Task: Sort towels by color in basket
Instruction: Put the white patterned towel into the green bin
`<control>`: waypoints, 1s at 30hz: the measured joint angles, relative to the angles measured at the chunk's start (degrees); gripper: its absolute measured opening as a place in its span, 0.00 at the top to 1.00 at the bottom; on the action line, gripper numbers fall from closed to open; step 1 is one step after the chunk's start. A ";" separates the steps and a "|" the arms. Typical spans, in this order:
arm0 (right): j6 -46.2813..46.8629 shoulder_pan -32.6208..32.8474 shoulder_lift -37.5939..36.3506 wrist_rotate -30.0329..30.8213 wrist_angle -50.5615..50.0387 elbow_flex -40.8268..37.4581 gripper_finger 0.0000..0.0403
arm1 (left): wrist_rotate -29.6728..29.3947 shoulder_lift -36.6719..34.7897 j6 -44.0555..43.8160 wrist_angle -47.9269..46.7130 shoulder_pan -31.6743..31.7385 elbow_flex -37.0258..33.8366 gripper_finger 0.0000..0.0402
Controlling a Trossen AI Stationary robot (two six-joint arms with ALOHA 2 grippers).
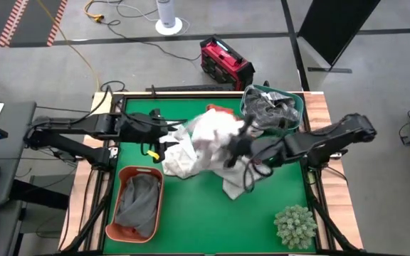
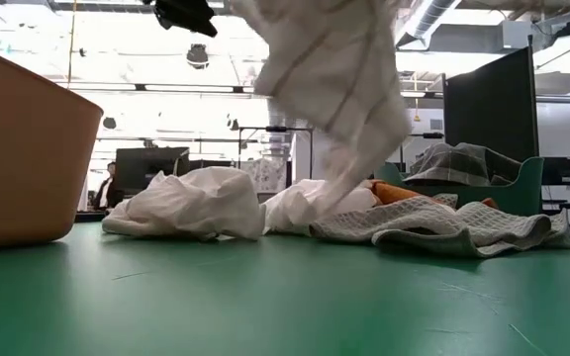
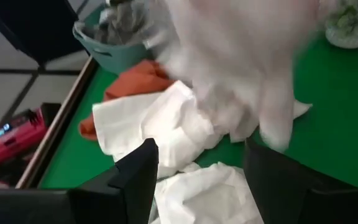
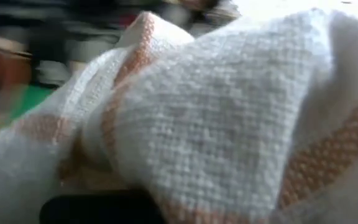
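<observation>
A white towel with thin checks [image 1: 212, 135] hangs lifted over the middle of the green table, and it fills the right wrist view [image 4: 216, 112]. My right gripper [image 1: 235, 146] is at its top, coming from the table's right. My left gripper [image 1: 159, 142] hovers open over the pile's left side, its fingers [image 3: 145, 177] above a white towel [image 3: 160, 118]. More white towels [image 2: 191, 203], a rust-orange towel [image 3: 135, 84] and a pale checked towel [image 2: 443, 225] lie heaped on the table. My right gripper is shut on the white thin-checked towel near its upper end [image 1: 223, 139]; the cloth itself hides the fingers in the wrist view. The towel [image 2: 334, 89] hangs below the gripper, bunched and slack. Its lower end [image 2: 339, 203] reaches down to the pile.
A teal basket [image 1: 299, 107] with grey checked towels stands at the far right. An orange basket [image 1: 123, 174] holding a plain grey towel [image 1: 137, 203] sits near left. A spiky pale-green plant ball [image 1: 295, 226] rests at the near right corner. Bare green table lies along the near edge.
</observation>
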 joint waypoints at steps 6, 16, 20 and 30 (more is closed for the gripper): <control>-13.97 -2.60 -8.37 13.45 5.20 0.00 0.93 | -0.08 2.66 -0.36 2.46 -0.07 -0.09 0.45; -19.91 -13.74 -17.75 21.22 3.62 -1.38 0.93 | 0.89 7.13 2.59 27.39 -3.17 -11.77 0.45; -8.83 -19.76 -18.54 21.09 -9.01 -4.78 0.93 | 0.93 7.86 3.91 33.62 -3.26 -12.07 0.45; 21.81 -34.07 -13.49 0.16 -31.75 -14.03 0.93 | 5.36 7.84 8.11 53.69 -3.98 -19.27 0.45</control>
